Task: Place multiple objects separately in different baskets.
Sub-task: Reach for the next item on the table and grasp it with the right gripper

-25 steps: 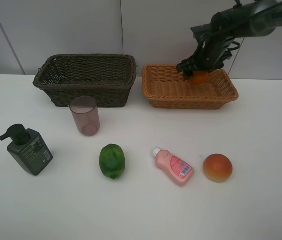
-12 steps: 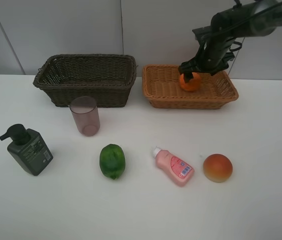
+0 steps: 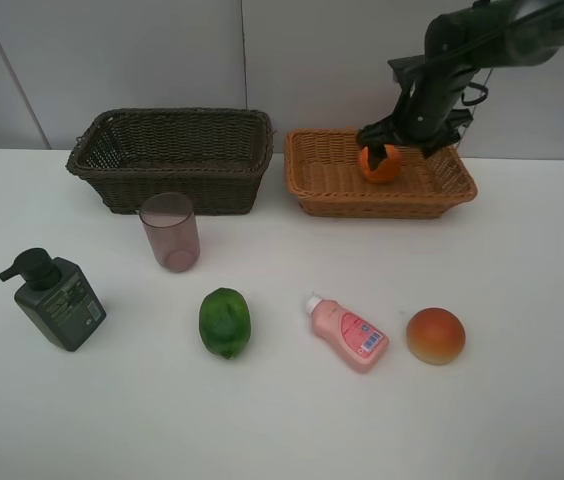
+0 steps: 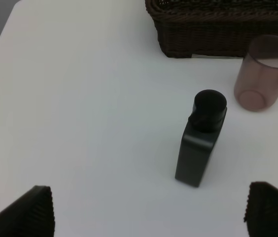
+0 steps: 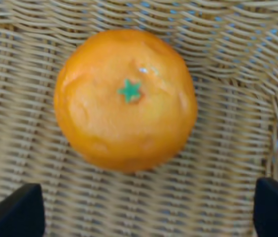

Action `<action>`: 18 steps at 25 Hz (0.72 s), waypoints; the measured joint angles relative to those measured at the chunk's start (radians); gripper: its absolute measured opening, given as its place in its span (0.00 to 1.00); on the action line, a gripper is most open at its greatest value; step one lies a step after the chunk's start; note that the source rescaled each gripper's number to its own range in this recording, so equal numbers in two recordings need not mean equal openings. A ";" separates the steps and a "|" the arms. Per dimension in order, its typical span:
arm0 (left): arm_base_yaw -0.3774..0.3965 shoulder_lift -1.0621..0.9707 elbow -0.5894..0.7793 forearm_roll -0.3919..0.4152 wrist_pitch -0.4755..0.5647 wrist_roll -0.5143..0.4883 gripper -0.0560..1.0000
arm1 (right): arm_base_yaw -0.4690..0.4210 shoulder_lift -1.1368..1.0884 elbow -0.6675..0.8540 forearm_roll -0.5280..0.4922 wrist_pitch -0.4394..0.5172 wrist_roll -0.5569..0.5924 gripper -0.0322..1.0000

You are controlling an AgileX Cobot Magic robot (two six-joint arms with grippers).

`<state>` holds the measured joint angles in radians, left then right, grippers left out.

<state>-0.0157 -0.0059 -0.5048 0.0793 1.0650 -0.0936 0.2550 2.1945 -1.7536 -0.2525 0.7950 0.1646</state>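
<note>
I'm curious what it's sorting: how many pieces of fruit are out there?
3: an orange in the tan basket, a green fruit front centre, a red-yellow fruit at front right. The dark basket may hide more.

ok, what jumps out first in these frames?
The bright orange lying in the light tan basket at the back right, with the right gripper open over it. Then five loose items on the white table in front: mauve cup, dark pump bottle, green fruit, pink bottle, red-yellow fruit.

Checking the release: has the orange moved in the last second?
Yes. The orange shifted slightly left, toward the middle of the tan wicker basket.
</note>
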 joint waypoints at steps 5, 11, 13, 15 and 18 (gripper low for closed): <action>0.000 0.000 0.000 0.000 0.000 0.000 1.00 | 0.000 -0.081 0.000 0.023 0.113 -0.063 0.83; 0.000 0.000 0.000 0.000 0.000 0.000 1.00 | 0.000 -0.177 0.000 0.065 0.219 -0.113 0.83; 0.000 0.000 0.000 0.000 0.000 0.000 1.00 | 0.000 -0.212 0.000 0.065 0.255 -0.117 0.83; 0.000 0.000 0.000 0.000 0.000 0.000 1.00 | 0.000 -0.246 0.000 0.067 0.279 -0.118 0.83; 0.000 0.000 0.000 0.000 0.000 0.000 1.00 | 0.000 -0.306 0.027 0.071 0.278 -0.120 0.83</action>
<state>-0.0157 -0.0059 -0.5048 0.0793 1.0650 -0.0936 0.2550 1.8883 -1.7266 -0.1814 1.0729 0.0450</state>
